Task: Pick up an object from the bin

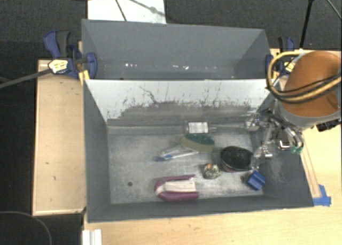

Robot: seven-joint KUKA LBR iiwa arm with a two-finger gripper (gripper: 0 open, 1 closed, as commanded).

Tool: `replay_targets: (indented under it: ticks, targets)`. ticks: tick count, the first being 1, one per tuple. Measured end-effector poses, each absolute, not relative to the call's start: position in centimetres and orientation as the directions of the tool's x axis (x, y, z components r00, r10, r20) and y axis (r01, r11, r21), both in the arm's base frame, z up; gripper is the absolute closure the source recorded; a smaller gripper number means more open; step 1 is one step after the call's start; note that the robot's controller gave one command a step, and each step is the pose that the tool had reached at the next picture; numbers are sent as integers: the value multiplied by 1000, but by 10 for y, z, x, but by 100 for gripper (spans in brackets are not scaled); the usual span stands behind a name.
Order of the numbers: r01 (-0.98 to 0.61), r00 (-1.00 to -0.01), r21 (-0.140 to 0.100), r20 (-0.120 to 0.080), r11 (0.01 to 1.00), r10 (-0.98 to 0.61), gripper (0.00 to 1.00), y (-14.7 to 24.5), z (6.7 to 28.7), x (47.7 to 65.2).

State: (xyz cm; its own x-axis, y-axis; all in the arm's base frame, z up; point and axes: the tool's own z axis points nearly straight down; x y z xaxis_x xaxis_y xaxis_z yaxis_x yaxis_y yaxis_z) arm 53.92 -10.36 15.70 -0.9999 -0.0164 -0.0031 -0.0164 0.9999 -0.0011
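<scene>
The tool (263, 152) hangs at the bin's (133, 171) right side, beside a black disc (236, 157) and a blue block (255, 180); its opening, can't tell.

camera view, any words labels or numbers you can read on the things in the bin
None can be read.
Silver packet at the back: any print too blurred.
Purple and white pack at the front: any print too small.
Black round disc and blue block: no marks to be seen.
</scene>
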Motion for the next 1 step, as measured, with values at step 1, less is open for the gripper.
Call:
replay_targets:
  ticks: [1]
  targets:
    - [-368,-930,-2,-6,930,-368,0,-97,73,541]
